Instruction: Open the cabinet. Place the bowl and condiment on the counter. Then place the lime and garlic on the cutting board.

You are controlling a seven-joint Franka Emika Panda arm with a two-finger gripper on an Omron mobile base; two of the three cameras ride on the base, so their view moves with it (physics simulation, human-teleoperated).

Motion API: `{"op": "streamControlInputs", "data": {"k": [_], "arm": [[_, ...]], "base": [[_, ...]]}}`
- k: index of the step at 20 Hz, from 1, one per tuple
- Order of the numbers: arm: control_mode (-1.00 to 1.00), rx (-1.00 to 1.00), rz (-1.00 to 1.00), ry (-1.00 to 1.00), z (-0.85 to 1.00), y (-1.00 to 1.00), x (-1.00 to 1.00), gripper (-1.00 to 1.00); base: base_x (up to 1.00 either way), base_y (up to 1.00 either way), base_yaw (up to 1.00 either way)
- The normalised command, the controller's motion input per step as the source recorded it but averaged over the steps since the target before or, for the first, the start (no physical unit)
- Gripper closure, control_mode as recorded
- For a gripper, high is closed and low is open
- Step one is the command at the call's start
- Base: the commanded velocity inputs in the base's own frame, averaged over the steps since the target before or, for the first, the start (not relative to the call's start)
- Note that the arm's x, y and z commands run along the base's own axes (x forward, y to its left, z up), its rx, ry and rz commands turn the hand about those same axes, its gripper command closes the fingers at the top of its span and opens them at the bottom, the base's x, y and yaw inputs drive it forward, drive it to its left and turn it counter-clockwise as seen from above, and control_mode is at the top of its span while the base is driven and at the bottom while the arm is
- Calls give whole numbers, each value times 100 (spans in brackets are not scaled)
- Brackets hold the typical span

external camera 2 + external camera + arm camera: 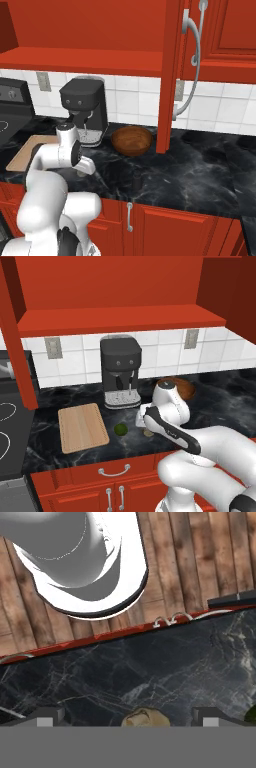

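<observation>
The red cabinet (120, 318) stands open, its doors swung out to the sides (169, 75), and its shelf is bare. The brown bowl (132, 140) sits on the black counter (225, 401), partly behind my arm in the left base view. The small dark condiment (137, 180) stands near the counter's front edge. The lime (120, 429) lies just right of the cutting board (82, 427). My gripper (145, 425) hangs open, pointing down over the garlic (145, 718). The garlic sits between the two fingertips (47, 714), apart from both. The lime (251, 714) peeks in at the hand view's right edge.
A black coffee machine (120, 371) stands against the tiled wall behind the board and lime. A stove (7, 426) borders the counter on the left. Lower red cabinets with handles (114, 472) run under the counter's front edge.
</observation>
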Motion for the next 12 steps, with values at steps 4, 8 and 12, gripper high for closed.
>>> {"op": "streamControlInputs", "data": {"k": [4,8,12], "arm": [[-100,0,0,0,-16,0,10,-100],[-100,0,0,0,-17,0,9,-100],[-100,0,0,0,-17,0,8,-100]], "base": [[0,0,0],[0,0,0],[0,0,0]]}}
